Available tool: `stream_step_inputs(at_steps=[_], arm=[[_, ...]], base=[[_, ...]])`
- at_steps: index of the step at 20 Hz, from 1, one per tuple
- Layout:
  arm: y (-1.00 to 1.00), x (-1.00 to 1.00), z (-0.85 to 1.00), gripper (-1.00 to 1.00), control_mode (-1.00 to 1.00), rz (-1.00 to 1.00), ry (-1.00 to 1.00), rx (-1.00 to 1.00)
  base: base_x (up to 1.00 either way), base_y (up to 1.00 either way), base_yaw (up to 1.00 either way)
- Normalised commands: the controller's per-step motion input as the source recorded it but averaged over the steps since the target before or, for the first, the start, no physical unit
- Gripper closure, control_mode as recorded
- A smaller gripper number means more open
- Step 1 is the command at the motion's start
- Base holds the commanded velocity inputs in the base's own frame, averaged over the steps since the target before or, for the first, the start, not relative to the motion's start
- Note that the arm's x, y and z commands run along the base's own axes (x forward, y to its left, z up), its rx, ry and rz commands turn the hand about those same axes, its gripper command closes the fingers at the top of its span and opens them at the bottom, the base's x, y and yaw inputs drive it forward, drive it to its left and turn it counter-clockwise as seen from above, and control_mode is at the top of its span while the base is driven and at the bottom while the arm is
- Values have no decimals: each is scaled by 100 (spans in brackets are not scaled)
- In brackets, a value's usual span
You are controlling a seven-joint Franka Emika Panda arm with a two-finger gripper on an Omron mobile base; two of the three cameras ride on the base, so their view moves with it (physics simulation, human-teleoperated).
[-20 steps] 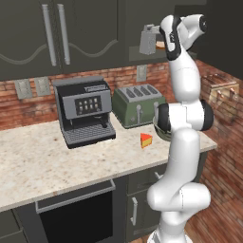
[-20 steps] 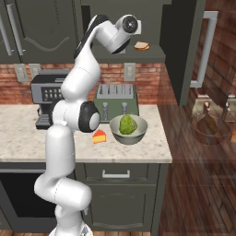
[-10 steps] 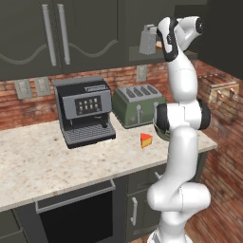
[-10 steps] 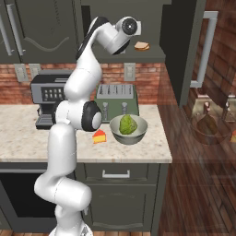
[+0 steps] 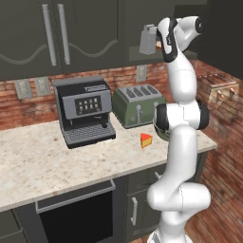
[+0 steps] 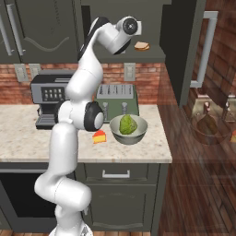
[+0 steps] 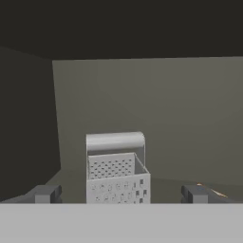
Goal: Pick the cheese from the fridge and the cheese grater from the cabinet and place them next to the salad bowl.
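The gripper (image 7: 118,193) has moved closer to the cheese grater (image 7: 117,169) in the cabinet (image 7: 156,109) — fingers (image 7: 46,193) spread wide, holding nothing — so the grasp comes next.

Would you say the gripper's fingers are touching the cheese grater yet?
Apart. In the hand view the cheese grater stands between the open fingertips, with clear gaps on both sides.

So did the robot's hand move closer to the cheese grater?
Yes. The hand shifted left, closer to the cheese grater in the cabinet, judged against the toaster.
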Motion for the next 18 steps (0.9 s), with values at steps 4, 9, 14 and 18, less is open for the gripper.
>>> stream_step_inputs(at_steps=[4,9,14,18], arm=[[1,0,0,-100,-100,0,0,0],[10,2,-5,-100,-100,0,-1,0],[10,8,-4,-100,-100,0,0,0],[0,14,0,-100,-100,0,0,0]], base=[[0,0,0],[0,0,0],[0,0,0],[0,0,0]])
